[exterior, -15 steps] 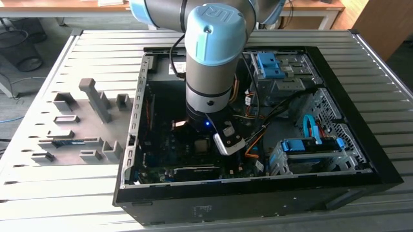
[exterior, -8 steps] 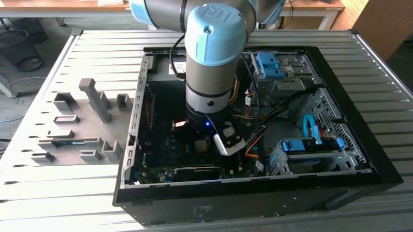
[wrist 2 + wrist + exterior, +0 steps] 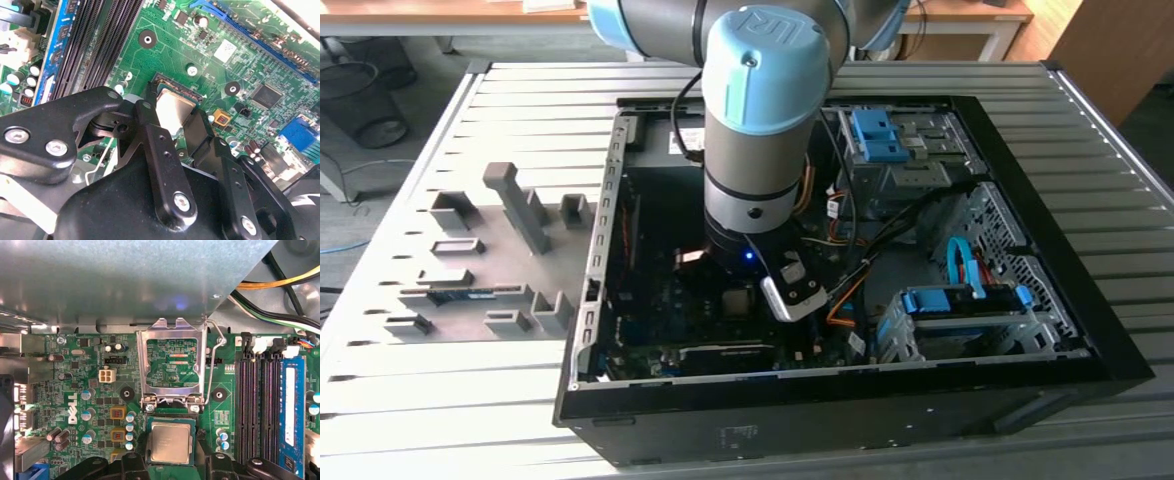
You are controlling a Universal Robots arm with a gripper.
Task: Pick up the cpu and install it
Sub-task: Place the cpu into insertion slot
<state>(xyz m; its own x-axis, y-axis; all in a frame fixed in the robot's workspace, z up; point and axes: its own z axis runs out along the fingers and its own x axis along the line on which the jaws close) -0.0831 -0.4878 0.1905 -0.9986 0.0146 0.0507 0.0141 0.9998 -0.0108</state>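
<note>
The cpu (image 3: 171, 442) is being gripped by the claw (image 3: 175, 119), whose two black fingers (image 3: 159, 150) are being pressed against opposite edges of it. This way the shiny top is being left uncovered and the chip is being kept flat. It is being held squarely in line with the socket (image 3: 177, 85) on the green board (image 3: 75, 390). Whether it is already being borne by the socket or is hanging just above it cannot be told. The metal hold-down plate (image 3: 170, 365) is standing flipped back on its hinge, with the wire lever (image 3: 214, 365) swung aside, so the socket is being left open from above. The memory slots (image 3: 255, 405) are lying near the socket, apart from the claw. The arm (image 3: 754, 130) is being reached straight down into the open computer case (image 3: 1067, 330), probably so that the loose cables (image 3: 854, 265) and the case walls are being avoided. The case is being carried on its side by a ribbed metal table (image 3: 520, 100). A grey parts tray (image 3: 467, 270) is lying on the table at the exterior view's left. Wooden desks (image 3: 440, 12) are being shown beyond the table at the back of the room.
</note>
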